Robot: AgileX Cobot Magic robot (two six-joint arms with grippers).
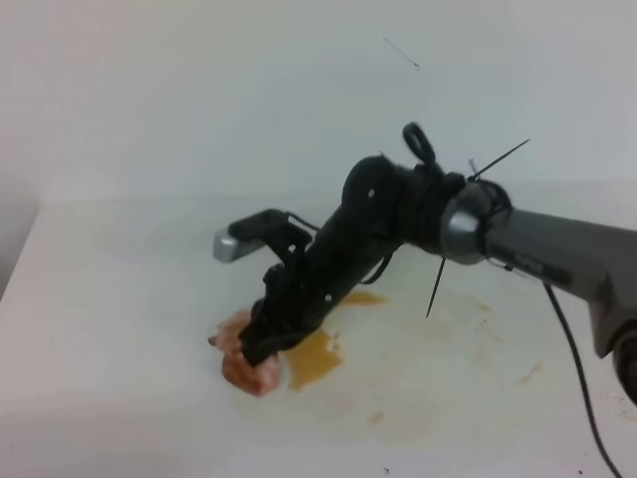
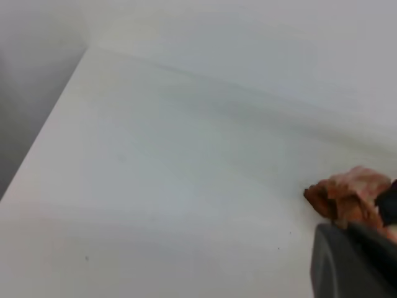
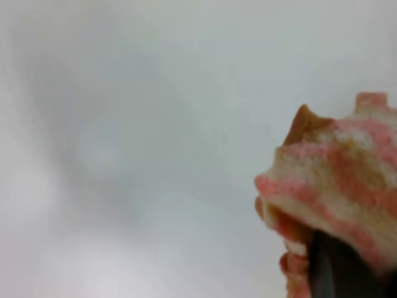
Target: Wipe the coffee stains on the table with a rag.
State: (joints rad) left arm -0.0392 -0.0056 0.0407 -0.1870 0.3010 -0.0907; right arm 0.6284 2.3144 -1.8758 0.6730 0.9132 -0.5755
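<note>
The rag [image 1: 242, 366], a small pink-and-white striped wad with brown patches, lies on the white table [image 1: 119, 299] left of centre. My right gripper [image 1: 261, 344] reaches across from the right and is shut on the rag, pressing it down on the table. A tan-brown coffee stain [image 1: 314, 358] lies just right of the rag, touching it. Paler brownish smears [image 1: 468, 329] spread further right. The rag also shows in the left wrist view [image 2: 350, 195] and close up in the right wrist view [image 3: 335, 167]. My left gripper is out of the exterior view.
The table's left edge [image 1: 22, 254] drops off beside a grey wall; the edge also shows in the left wrist view [image 2: 43, 143]. A white wall rises behind the table. A black cable [image 1: 575, 373] hangs from the right arm near the right border.
</note>
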